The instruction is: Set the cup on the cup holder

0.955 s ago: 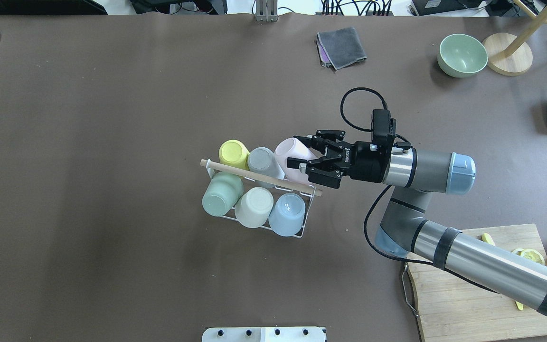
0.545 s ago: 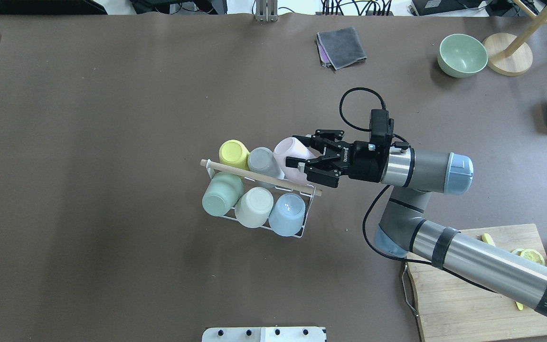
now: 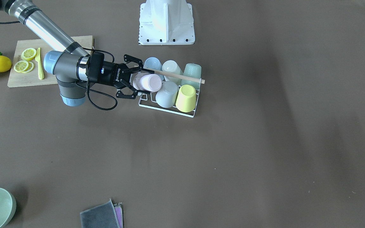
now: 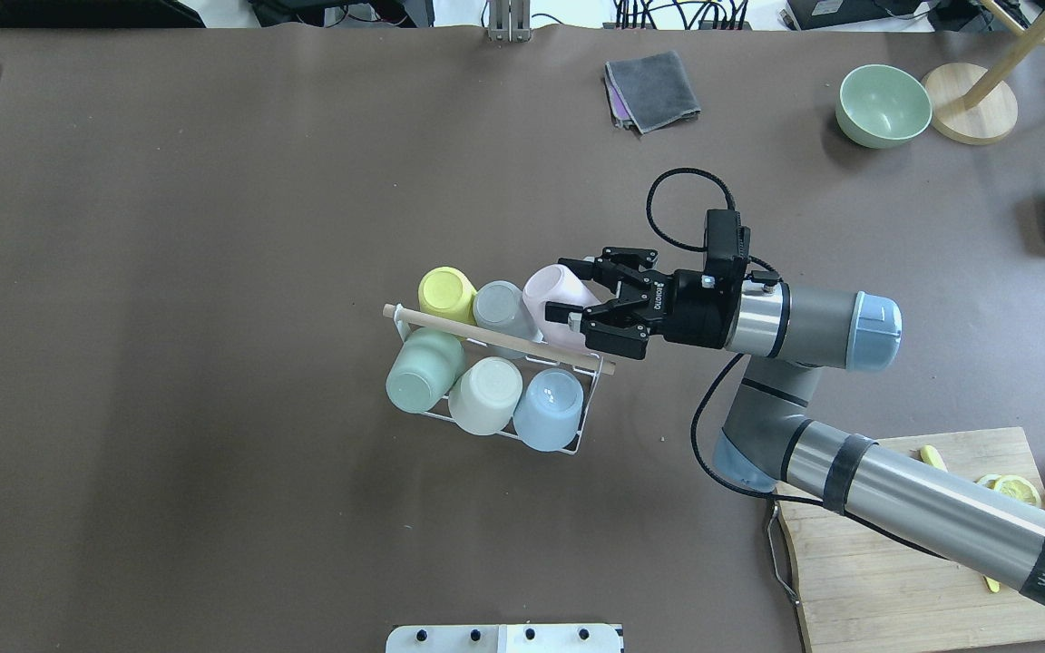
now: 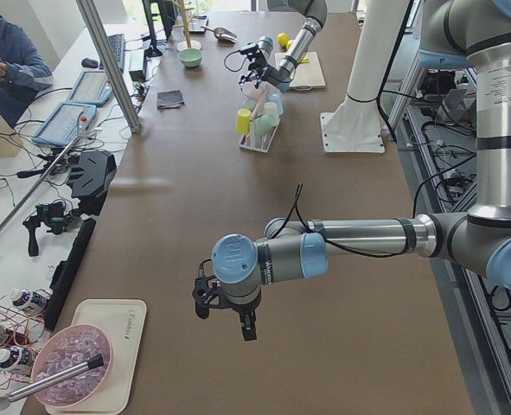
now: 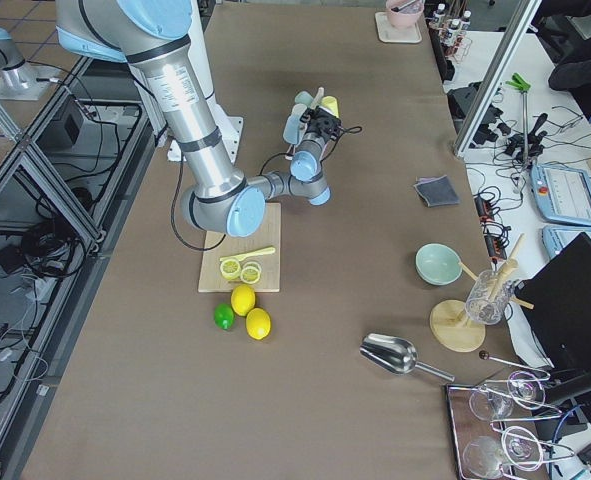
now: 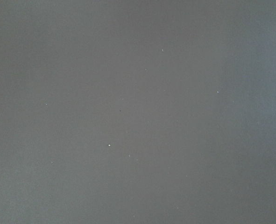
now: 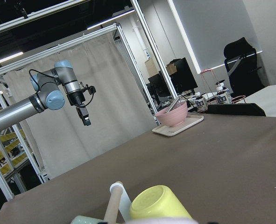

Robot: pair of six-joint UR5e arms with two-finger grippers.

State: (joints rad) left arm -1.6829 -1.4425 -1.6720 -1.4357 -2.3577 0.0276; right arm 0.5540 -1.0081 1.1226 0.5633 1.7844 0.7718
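Overhead exterior view showed six smooth, handleless, matte cups at the cup holder (image 4: 587, 413), a small white wire rack with one light wooden rod (image 4: 504, 338) across its top. Five stood upside down on it, bases up. The yellow cup (image 4: 446, 293) and grey cup (image 4: 504, 310) were in the far row, and the green cup (image 4: 423, 372), cream cup (image 4: 484, 394) and blue cup (image 4: 548, 408) were in the near row.

The sixth, the pink cup (image 4: 551, 292), lay tilted at the far row's right end, touching the grey cup and partly over the rod. Whether it sat on a prong could not be told. The right tool (image 4: 568, 292) grasped it, one black finger on each side.

The left tool (image 8: 85, 120) hung above bare desk (image 4: 214, 227), well apart from the rack; it was open.

Elsewhere lay one pale green round bowl (image 4: 883, 104), one folded grey cloth (image 4: 652, 89) and one wooden cutting board (image 4: 894, 562).
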